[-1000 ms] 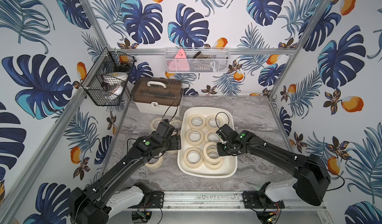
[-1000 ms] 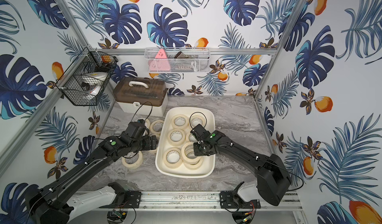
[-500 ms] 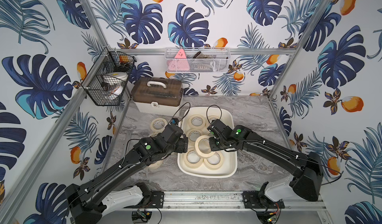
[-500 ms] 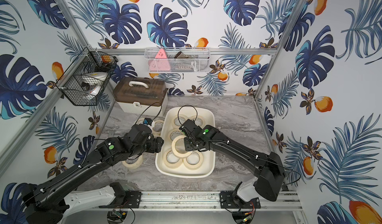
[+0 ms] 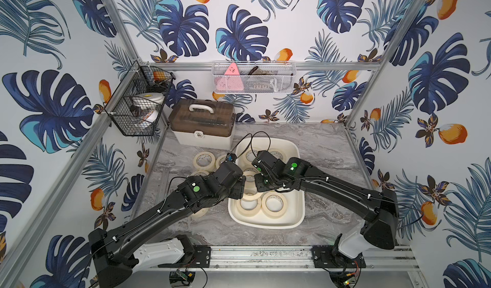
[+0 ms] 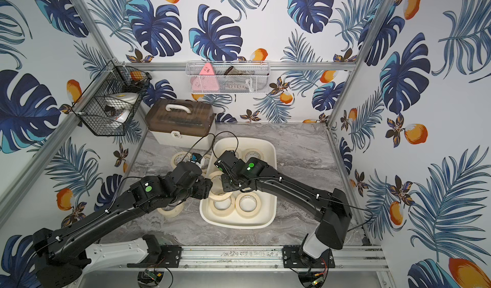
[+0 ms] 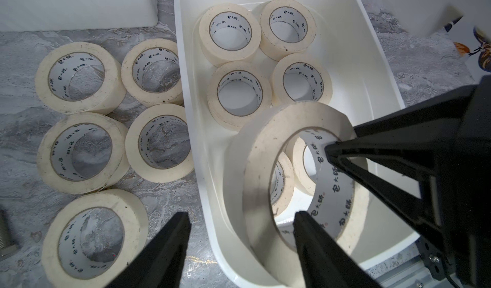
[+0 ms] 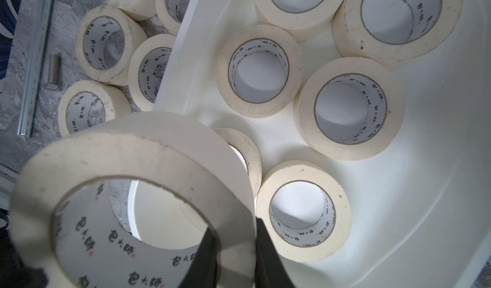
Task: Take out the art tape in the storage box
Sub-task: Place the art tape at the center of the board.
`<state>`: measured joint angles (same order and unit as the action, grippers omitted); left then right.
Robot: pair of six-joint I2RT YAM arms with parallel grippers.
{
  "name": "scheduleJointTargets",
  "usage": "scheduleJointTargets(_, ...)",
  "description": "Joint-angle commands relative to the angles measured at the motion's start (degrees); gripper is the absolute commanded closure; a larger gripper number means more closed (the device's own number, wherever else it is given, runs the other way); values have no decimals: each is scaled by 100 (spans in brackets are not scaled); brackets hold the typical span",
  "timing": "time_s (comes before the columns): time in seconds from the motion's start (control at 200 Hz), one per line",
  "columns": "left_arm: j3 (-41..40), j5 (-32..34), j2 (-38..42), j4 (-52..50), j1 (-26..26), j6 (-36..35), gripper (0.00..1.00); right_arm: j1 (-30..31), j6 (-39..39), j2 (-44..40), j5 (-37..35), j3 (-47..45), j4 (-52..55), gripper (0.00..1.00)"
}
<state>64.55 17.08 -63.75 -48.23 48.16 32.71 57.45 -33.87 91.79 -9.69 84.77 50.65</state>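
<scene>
Cream-beige masking-tape roll with white printed core (image 7: 257,151): raised and tilted on edge over the left part of the shallow off-white plastic storage box (image 8: 425,193). Right gripper (image 8: 235,225): pressed together on the roll's wall, one finger inside the core and one outside. Left gripper (image 7: 241,215): spread, astride the opposite wall. Six like rolls (image 8: 305,108): flat inside the box. Five like rolls (image 7: 114,74): flat on the grey marbled tabletop (image 7: 24,45), just beside the box.
</scene>
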Motion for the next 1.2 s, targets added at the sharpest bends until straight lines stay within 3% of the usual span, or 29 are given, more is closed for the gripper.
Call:
scheduleJointTargets(0.0,88,366,-136,-210,16,18,38,47,-59,32,18,115,-106,95)
scheduleJointTargets(0.125,85,519,-252,-271,10,100,45,82,-64,-23,109,19,-228,92)
scheduleJointTargets(0.435,-104,422,-411,-21,11,128,46,93,-94,-99,229,-132,-401,91)
scheduleJointTargets(0.54,-168,369,-415,97,9,153,54,85,-92,-136,229,-179,-466,90)
scheduleJointTargets(0.625,-182,347,-435,139,17,166,71,90,-87,-163,223,-224,-520,88)
scheduleJointTargets(0.691,-141,534,-453,26,15,290,88,90,-76,-179,206,-233,-506,81)
scheduleJointTargets(0.766,-90,736,-464,-113,12,380,96,91,-73,-194,169,-229,-469,65)
scheduleJointTargets(0.966,-135,1166,-241,-328,-6,736,100,82,-55,-437,146,-388,-601,39)
scheduleJointTargets(1.196,-168,1910,255,-1101,-295,1340,100,69,-15,-756,-39,-672,-627,34)
